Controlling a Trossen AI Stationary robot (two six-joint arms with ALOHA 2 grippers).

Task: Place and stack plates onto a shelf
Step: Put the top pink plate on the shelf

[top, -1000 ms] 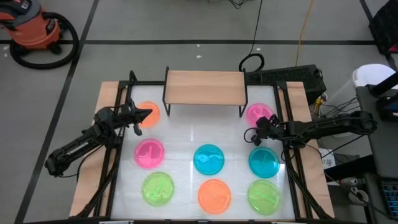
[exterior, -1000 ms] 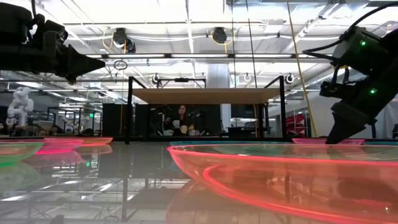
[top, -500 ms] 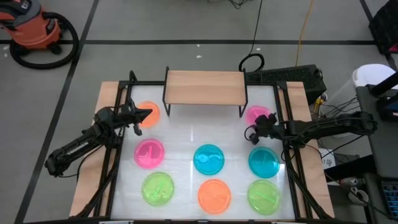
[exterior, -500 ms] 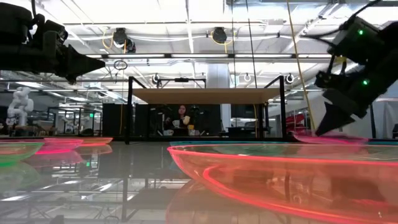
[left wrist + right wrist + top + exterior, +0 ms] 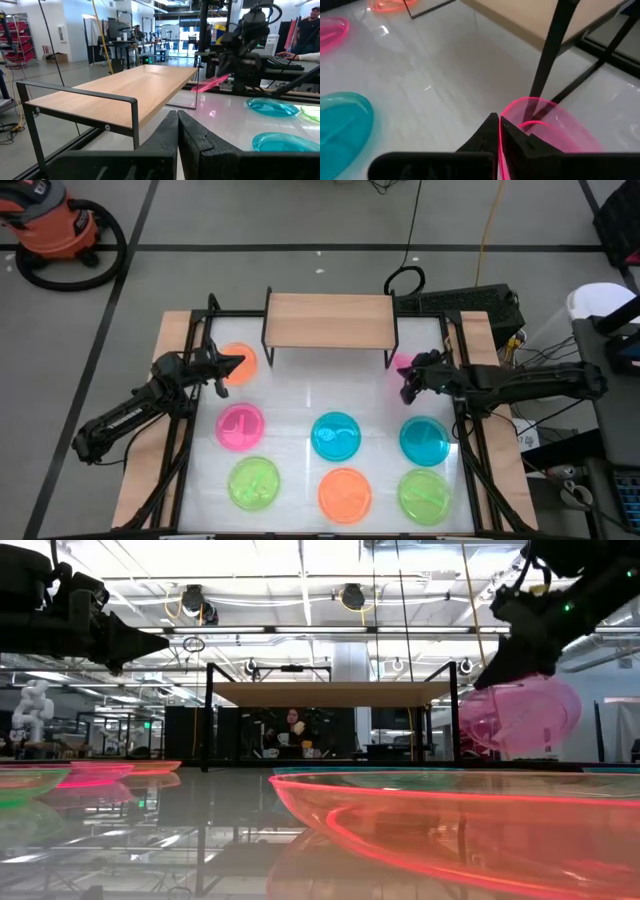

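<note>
My right gripper point(image 5: 408, 383) is shut on a pink plate point(image 5: 399, 363) and holds it in the air beside the shelf's right legs; the low view shows that plate point(image 5: 520, 715) tilted under the gripper point(image 5: 487, 678). The shelf point(image 5: 330, 320) is a light-wood board on black legs at the table's far side. My left gripper point(image 5: 237, 363) is shut and hovers above an orange plate point(image 5: 240, 360) lying flat left of the shelf. Six more plates lie flat on the table: pink point(image 5: 240, 427), blue point(image 5: 337, 436), blue point(image 5: 425, 440), green point(image 5: 254, 483), orange point(image 5: 345, 493), green point(image 5: 426, 495). My right gripper pinches the pink plate's rim point(image 5: 506, 111) between its two fingers, one on the plate's inner face and one on its outer. The fingers come from the table's right side, slanting down. The plate is lifted clear and hangs tilted below the fingers.
The shelf's black legs point(image 5: 547, 55) stand just beyond the held plate. Black rails point(image 5: 187, 420) run along the left and right sides of the white tabletop. There is open table between the shelf and the middle row of plates. A person sits in the room behind the table.
My right gripper has risen from the table with the pink plate and moved a little toward the shelf. The plate, flat on the table a second ago, is lifted clear and tipped steeply.
</note>
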